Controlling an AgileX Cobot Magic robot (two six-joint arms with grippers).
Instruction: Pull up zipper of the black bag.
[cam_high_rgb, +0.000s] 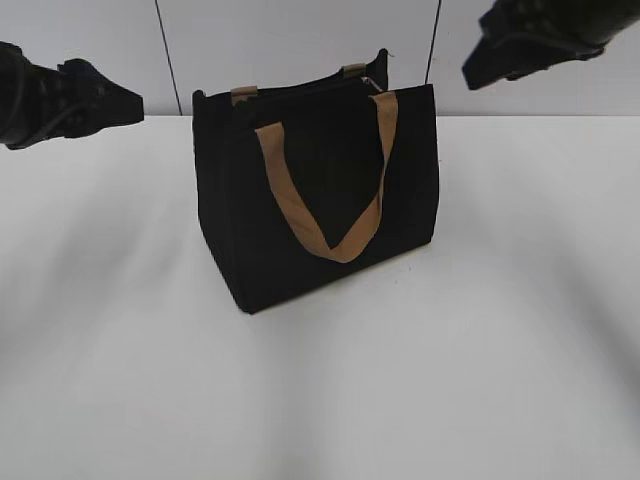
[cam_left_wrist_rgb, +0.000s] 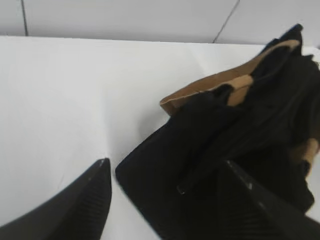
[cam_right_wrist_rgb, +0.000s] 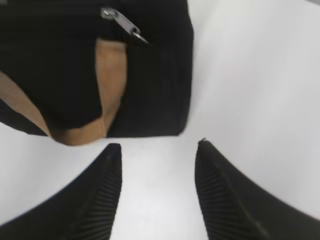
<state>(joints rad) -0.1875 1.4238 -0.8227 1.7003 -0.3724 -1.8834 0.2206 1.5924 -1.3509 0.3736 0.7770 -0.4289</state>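
Note:
The black bag stands upright mid-table with a tan handle hanging down its front. The zipper runs along its top edge, with the silver pull at the right end. My left gripper hovers open and empty to the left of the bag, level with its top. In the left wrist view the bag's end shows beyond the open jaws. My right gripper hovers open above and right of the bag. In the right wrist view its jaws are over bare table, short of the bag and the zipper pull.
The bag stands on a white table. A pale wall with dark vertical seams rises just behind the bag.

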